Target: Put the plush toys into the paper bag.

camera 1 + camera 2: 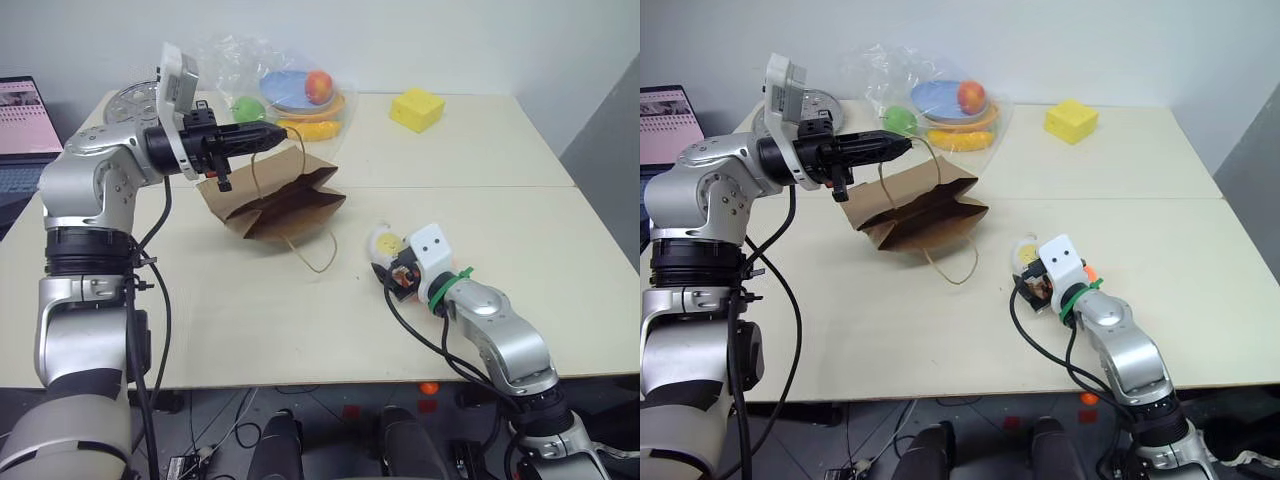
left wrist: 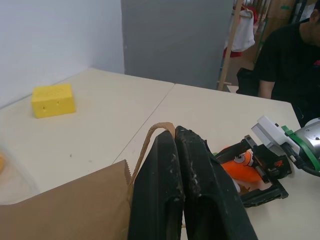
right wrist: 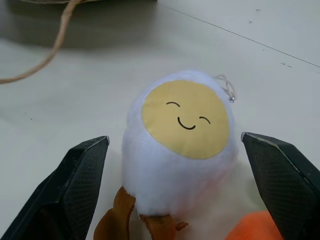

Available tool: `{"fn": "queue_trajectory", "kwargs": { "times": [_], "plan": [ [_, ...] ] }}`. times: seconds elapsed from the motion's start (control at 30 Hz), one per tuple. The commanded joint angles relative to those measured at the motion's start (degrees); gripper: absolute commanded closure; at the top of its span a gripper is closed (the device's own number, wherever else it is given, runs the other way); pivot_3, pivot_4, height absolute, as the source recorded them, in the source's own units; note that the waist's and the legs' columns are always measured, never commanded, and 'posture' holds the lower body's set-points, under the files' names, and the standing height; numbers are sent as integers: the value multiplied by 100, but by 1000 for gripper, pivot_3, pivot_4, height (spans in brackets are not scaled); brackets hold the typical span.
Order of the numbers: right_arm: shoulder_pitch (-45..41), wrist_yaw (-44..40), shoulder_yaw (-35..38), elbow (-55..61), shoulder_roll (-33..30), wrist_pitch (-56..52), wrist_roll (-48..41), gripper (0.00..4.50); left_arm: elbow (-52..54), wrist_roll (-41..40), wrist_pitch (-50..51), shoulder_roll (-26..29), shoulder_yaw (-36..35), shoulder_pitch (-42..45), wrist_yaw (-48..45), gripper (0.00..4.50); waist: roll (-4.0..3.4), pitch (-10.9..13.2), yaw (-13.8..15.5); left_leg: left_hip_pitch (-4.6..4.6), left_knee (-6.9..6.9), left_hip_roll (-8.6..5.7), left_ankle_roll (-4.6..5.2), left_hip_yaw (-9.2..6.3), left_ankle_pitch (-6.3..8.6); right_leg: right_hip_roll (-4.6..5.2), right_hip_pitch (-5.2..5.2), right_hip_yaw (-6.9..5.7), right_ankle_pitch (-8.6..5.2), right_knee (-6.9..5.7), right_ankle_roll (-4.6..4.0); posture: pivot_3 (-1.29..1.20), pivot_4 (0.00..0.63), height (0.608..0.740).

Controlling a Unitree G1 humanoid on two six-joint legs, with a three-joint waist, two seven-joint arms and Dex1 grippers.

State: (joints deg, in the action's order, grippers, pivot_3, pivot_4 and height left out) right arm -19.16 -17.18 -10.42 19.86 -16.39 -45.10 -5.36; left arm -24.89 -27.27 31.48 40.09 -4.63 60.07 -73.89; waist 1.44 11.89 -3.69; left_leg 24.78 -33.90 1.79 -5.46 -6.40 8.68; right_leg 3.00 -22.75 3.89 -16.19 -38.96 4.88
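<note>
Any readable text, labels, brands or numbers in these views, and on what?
None can be read.
Paper bag: plain brown, no print.
Egg plush toy: a drawn smiling face, no letters.
Carrot plush toy: a face, no text.
Yellow foam block: blank.
Laptop screen: something pink on show, too small and blurred to read.

The two eye views look forward and down from the robot's head over the table [image 1: 300, 330], sharing the paper bag [image 1: 275, 205] and both arms. The left wrist view looks level across the table towards the right gripper [image 2: 260, 172]. The right wrist view sits close above the egg toy [image 3: 180, 145].
</note>
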Motion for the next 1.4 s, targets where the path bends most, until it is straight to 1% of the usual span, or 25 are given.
{"fn": "queue_trajectory", "kwargs": {
  "times": [0.03,0.13,0.17,0.23,0.3,0.37,0.43,0.5,0.53,0.6,0.73,0.8,0.87,1.03,1.17,1.4],
  "plan": [
    [-104,64,53,19,55,5,35,55,276,-42,38,114,-76,57,-9,4500,0,0,4,0,0,0,0,0,0,0,0,0,0,1,0,0,150,740],
    [-98,76,145,-94,61,30,40,629,355,-56,92,130,-104,22,29,4500,0,0,10,0,0,0,0,1,0,0,0,0,0,1,0,0,150,740],
    [-99,72,155,-122,48,41,47,883,373,-58,104,132,-108,15,39,4500,0,0,13,0,0,0,0,1,0,0,0,0,0,1,0,0,150,740],
    [-107,37,153,-164,-11,77,61,1563,422,-64,131,136,-114,-5,58,4500,0,0,15,0,0,0,0,1,0,0,1,1,0,1,0,0,150,740],
    [-123,14,147,-191,-74,117,78,2380,456,-67,141,143,-120,-23,74,4500,0,0,15,0,0,0,0,1,0,0,1,1,0,1,0,0,150,740],
    [-176,-39,192,-154,-133,129,34,3065,476,-69,157,138,-127,-32,97,4500,0,0,17,0,0,0,0,1,0,0,1,1,0,1,0,0,150,740],
    [-299,-193,386,-30,-114,93,-230,3782,491,-79,190,130,-130,-39,106,4500,0,0,19,0,-1,0,0,1,0,0,1,1,0,1,0,0,150,740],
    [-505,-511,625,177,-124,-66,-670,4378,542,-102,230,113,-125,-72,108,4500,0,0,20,0,-1,0,0,1,0,0,1,1,0,1,0,0,150,740],
    [-609,-674,713,278,-164,-169,-867,4494,579,-115,248,105,-122,-96,107,4500,0,1,18,0,-1,0,0,1,0,0,1,1,0,1,0,0,150,740],
    [-784,-850,842,413,-263,-447,-1129,4494,640,-133,281,93,-123,-128,111,4500,0,1,17,0,-1,0,0,1,0,0,1,1,0,1,0,0,150,740],
    [-1118,-870,975,558,-480,-1011,-1381,4494,647,-143,320,77,-118,-122,129,4500,0,0,26,0,1,0,0,-2,0,0,1,-3,0,0,0,0,150,740],
    [-1637,-855,1034,622,-202,-1439,-1782,4494,684,-154,332,41,-94,-123,137,4500,-1,1,20,0,1,0,0,-2,0,0,1,-2,0,0,0,0,150,740],
    [-1959,-748,817,516,92,-1624,-1851,4494,693,-175,347,6,-92,-104,147,4500,-1,1,-26,0,0,0,0,0,0,0,-2,0,1,-2,-1,0,150,740],
    [-2371,-547,256,-218,690,-1311,-1565,4494,829,-200,407,-48,-66,-128,150,4500,-1,0,-49,0,1,2,1,-1,0,-1,-1,-2,1,-2,-1,0,150,740],
    [-2601,-495,-10,-746,941,-1104,-1405,4494,922,-220,481,-45,-72,-149,160,4500,-1,0,-30,2,2,2,1,-2,0,0,-2,-3,1,-1,-1,0,150,740],
    [-3016,-320,-162,-1769,1422,-562,-1054,4494,1097,-330,649,-62,-112,-236,221,4500,-1,1,-56,1,3,2,1,-2,0,-1,-6,-3,1,-4,-1,0,150,740]
  ]
}}
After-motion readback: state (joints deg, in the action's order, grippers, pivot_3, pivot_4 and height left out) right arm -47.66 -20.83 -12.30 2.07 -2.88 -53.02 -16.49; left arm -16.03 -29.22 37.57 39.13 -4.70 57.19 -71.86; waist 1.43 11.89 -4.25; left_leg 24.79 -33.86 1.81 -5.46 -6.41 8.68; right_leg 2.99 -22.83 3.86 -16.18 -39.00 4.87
